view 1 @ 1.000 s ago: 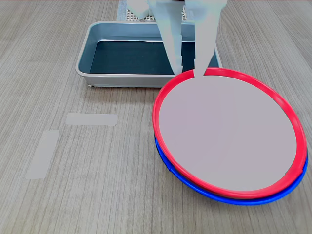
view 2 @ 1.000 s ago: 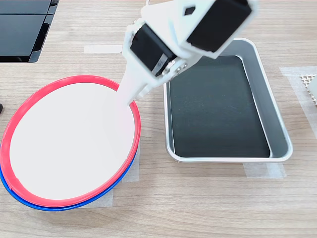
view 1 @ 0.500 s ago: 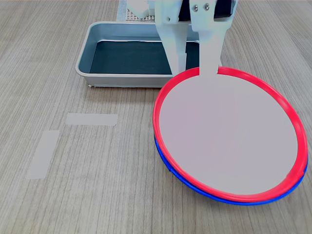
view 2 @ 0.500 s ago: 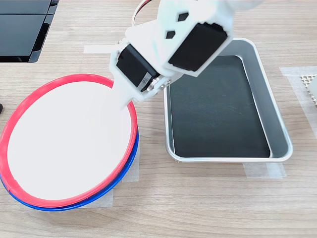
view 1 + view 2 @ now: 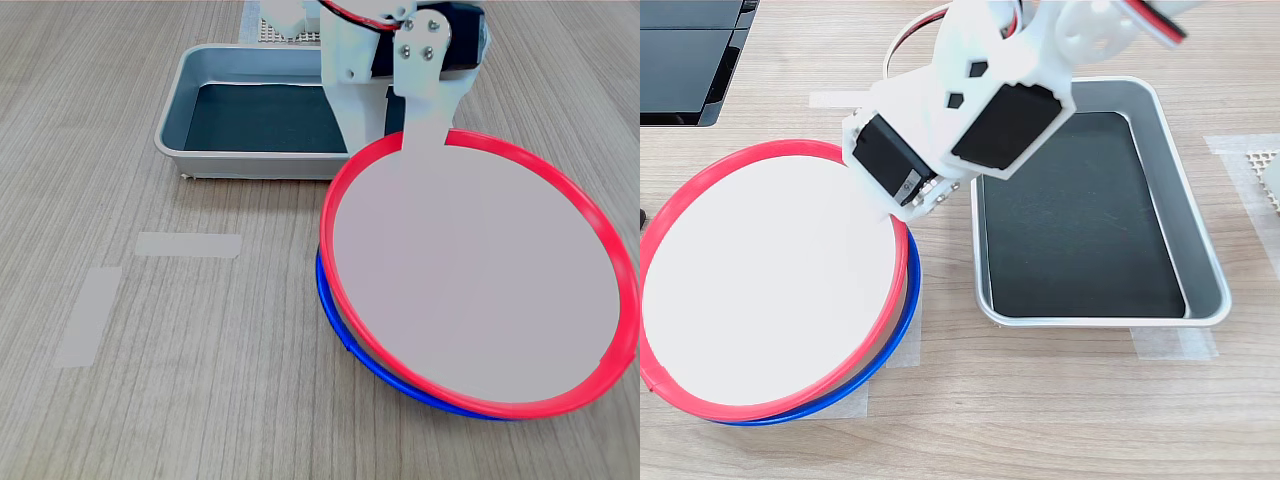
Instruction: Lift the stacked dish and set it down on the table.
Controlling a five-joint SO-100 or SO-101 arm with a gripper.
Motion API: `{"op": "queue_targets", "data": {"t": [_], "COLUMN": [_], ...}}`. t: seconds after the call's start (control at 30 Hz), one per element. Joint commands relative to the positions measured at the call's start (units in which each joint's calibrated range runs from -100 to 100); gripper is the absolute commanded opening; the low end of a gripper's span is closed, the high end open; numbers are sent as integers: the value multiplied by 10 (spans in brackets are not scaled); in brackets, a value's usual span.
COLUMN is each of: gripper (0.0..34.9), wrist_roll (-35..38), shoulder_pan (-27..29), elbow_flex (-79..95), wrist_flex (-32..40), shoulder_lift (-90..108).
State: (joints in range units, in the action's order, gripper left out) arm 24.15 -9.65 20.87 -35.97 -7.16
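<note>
My gripper (image 5: 408, 140) pinched the far rim of the red-rimmed plate (image 5: 480, 275), one finger above it, one below. The plate sat tilted above the blue-rimmed plate (image 5: 895, 330), just beside the grey tray (image 5: 1200, 260) on the wood-grain table (image 5: 150, 400).

The stacked dish (image 5: 480, 275) (image 5: 770, 285) is a big round shallow plate, bright red rim, pale flat centre. It sits tilted, its far edge in the first exterior view raised off the blue-rimmed plate beneath. Below lies the bench (image 5: 150, 400) (image 5: 1040, 410), light wood-grain with pale tape strips.
</note>
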Motion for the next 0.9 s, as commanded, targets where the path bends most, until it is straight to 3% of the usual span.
{"op": "queue_targets", "data": {"t": [0.0,0.5,0.7,0.87], "gripper": [3,0,0,0], "wrist_roll": [1,-71,-91,-98], "shoulder_pan": [-4,-3,45,120], "elbow_flex": [-11,101,148,180], "wrist_flex": [5,92,137,162], "shoulder_lift": [17,185,239,263]}}
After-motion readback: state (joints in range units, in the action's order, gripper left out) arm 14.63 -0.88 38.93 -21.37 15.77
